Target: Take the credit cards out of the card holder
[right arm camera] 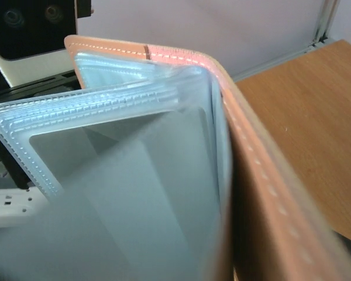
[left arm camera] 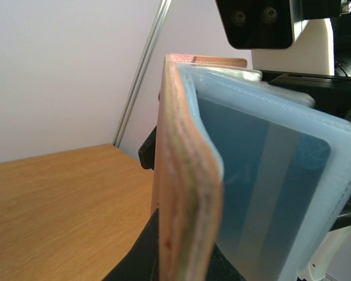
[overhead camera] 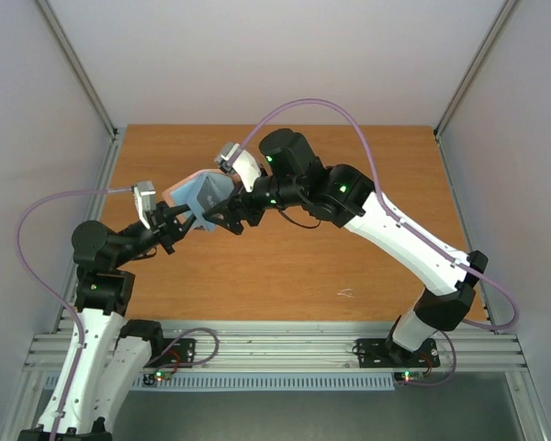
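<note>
The card holder [overhead camera: 200, 193] hangs in the air over the back left of the table, held by my left gripper and partly open. My left gripper [overhead camera: 181, 220] is shut on its taupe cover [left arm camera: 184, 193], with a dark finger [left arm camera: 134, 257] on each side of it. Through the light blue pocket a dark grey card [left arm camera: 260, 187] shows, still inside. My right gripper [overhead camera: 222, 215] is open at the other side. There the taupe cover [right arm camera: 269, 193] and the translucent blue pockets [right arm camera: 134, 193] fill the right wrist view and hide the fingers. The white card is not visible.
The wooden table [overhead camera: 285, 266] lies under the arms. Metal frame posts [overhead camera: 78, 64] and white walls stand on both sides. The purple cables [overhead camera: 331, 106] arc above the arms. The right wrist camera [left arm camera: 257, 23] is close to the wallet.
</note>
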`<state>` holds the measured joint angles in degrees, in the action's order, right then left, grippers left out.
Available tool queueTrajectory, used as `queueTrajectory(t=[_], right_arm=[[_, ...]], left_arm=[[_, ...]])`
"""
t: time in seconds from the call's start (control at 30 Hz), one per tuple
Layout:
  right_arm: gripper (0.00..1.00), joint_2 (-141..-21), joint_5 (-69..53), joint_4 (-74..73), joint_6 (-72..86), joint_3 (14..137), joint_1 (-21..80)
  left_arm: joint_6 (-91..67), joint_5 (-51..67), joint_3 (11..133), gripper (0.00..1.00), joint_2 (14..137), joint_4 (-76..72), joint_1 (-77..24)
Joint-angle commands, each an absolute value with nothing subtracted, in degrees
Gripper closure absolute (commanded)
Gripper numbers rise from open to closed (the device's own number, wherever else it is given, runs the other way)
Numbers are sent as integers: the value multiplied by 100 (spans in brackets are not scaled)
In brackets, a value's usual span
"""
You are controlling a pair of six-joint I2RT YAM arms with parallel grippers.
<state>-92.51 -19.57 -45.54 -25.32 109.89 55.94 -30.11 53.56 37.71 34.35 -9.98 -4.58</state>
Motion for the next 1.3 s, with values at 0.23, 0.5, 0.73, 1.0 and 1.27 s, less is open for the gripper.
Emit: queueTrajectory(t=[0.23,0.5,0.73,1.0,1.27], right_arm=[[25,-9426,-1249,-4571,-2368,11336,5610],[63,-9323,-1004,-4671,-2281,11256,5496],[77,-9153,-1206,-4494,-2110,11034,5362],[97,-9293,-1845,-4385,-2073,11083,5360],[99,-9169,-1651,-4421,-2053,11079,5337]], left_arm=[[-2958,5447,3861,100,3337,-1185,-466],[-3127,5641,3822,96,3331,-1299,-466],[-3402,5794,3791,76,3352,-1494,-466],[-3232,5503,3767,93,3384,-1208,-466],[-3312,5398,3737,51,3360,-1201,-466]])
